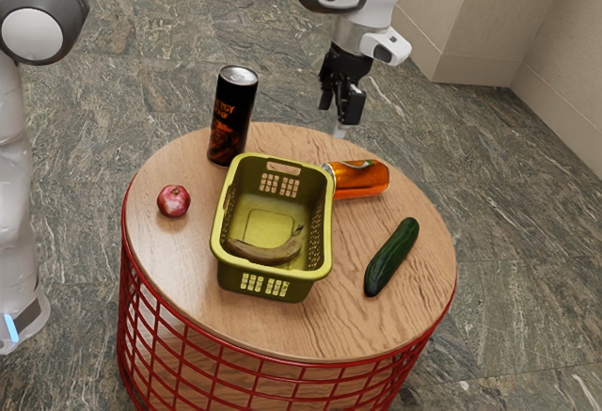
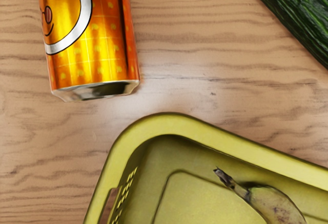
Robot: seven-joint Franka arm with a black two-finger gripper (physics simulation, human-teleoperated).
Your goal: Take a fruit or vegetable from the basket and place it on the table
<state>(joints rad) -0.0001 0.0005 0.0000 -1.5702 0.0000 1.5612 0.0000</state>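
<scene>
The gripper [image 1: 338, 115] hangs with fingers parted, upper right of centre in the exterior view, while the banana [image 1: 266, 252] lies in the basket [image 1: 325, 265], lower centre.

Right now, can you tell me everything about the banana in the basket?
The banana is curved and dull brownish yellow, with dark marks on its skin and a dark, narrow stem. It looks whole and unpeeled. It lies on the bottom of the yellow-green basket, towards the end away from the orange can. I can't tell if it touches a basket wall. The hand isn't touching it.
</scene>
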